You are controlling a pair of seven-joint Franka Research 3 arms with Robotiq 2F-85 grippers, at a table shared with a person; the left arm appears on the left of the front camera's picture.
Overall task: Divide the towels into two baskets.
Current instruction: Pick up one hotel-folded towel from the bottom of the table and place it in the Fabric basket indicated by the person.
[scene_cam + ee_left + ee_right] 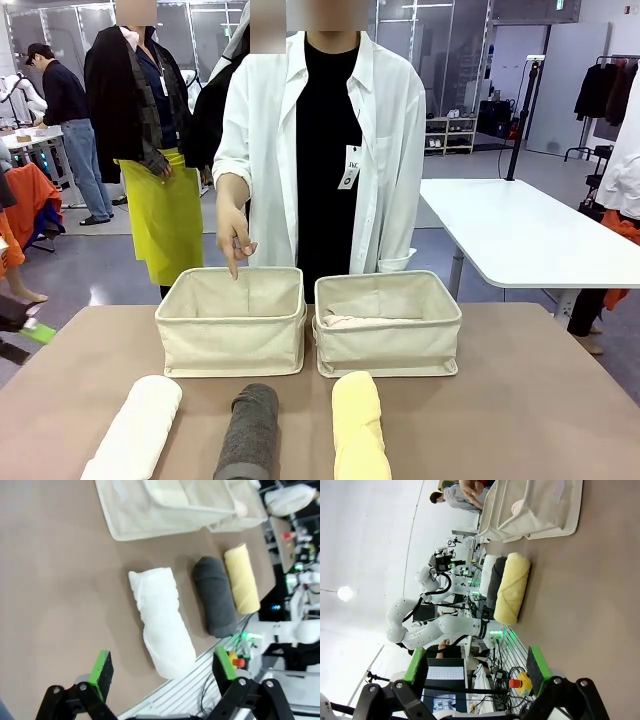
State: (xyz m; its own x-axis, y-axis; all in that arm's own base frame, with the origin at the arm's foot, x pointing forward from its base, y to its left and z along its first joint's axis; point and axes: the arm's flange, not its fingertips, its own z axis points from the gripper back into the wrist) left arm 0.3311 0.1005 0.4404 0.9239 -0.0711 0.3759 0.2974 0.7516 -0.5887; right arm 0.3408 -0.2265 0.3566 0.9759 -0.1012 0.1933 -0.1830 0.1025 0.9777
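Two cream canvas baskets stand side by side, the left basket [232,335] and the right basket [388,340]. A pale pink towel [350,322] lies inside the right one. In front of them lie the white towel [135,430], the dark grey towel [250,435] and the pale yellow towel [360,430]. A person's hand [236,245] points a finger down into the left basket. My left gripper [162,666] is open, hovering to the left of the white towel [160,617]. My right gripper [476,664] is open, off beside the yellow towel [512,587], holding nothing.
The brown table [520,400] has bare room to the right of the yellow towel and to the left of the white one. A person in a white shirt [330,150] stands right behind the baskets. A white table [520,230] stands farther back on the right.
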